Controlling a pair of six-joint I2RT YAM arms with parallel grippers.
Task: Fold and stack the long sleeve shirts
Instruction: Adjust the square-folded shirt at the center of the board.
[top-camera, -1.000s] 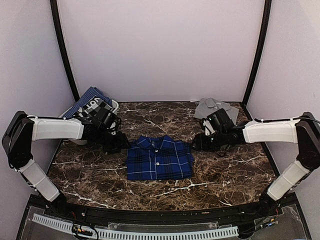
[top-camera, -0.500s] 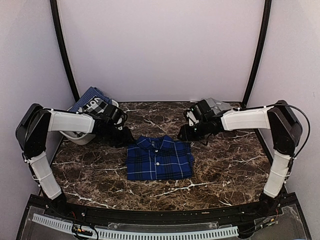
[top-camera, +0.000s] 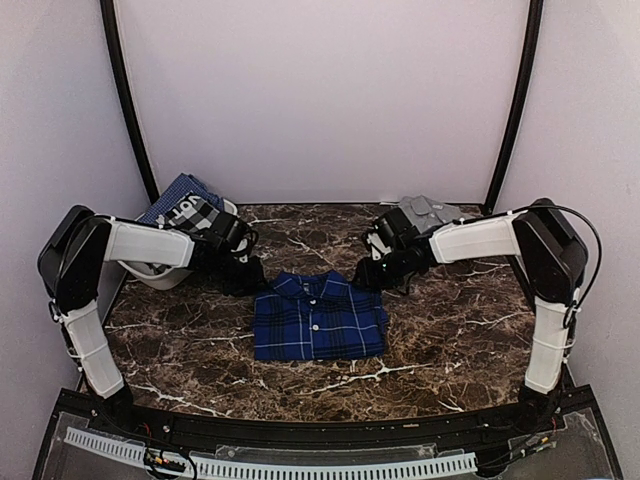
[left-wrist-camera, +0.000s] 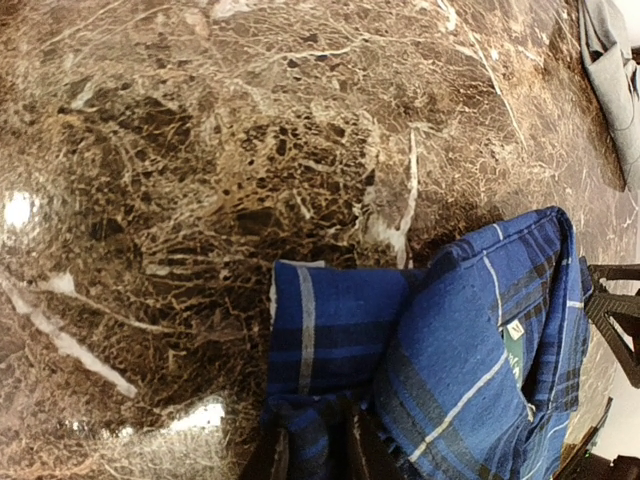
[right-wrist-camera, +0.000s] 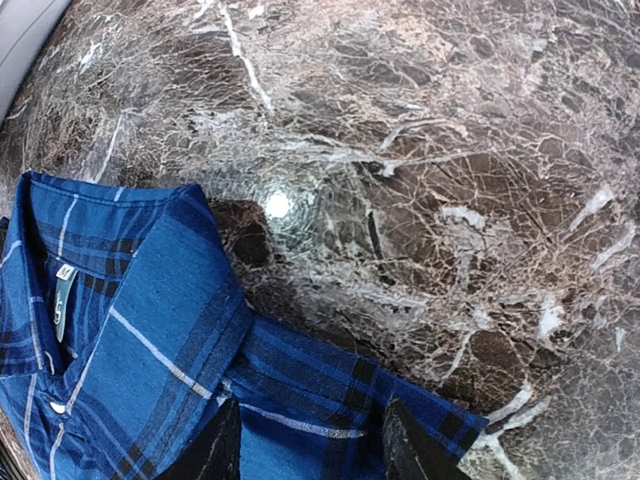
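the plaid shirt (top-camera: 318, 316) lay folded in the middle of the bench (top-camera: 460, 335), collar toward the back wall and buttons up. i had both arms reaching in at its far corners. the left fingers (top-camera: 243, 278) were at the back left corner, drawn nearly together, and my left wrist view showed a bunched fold of the blue plaid pinched between them. the right fingers (top-camera: 370, 274) were at the back right corner, by the shoulder. on the right wrist view they stood apart over the shirt's edge, the cloth lying flat between them, not gripped as far as i could see. the grey shirt (top-camera: 428, 212) sat in the back right corner of the bench, behind the right arm, well apart from the plaid one. a white tub (top-camera: 152, 276) holding a blue cloth (top-camera: 178, 192) stood at the back left.
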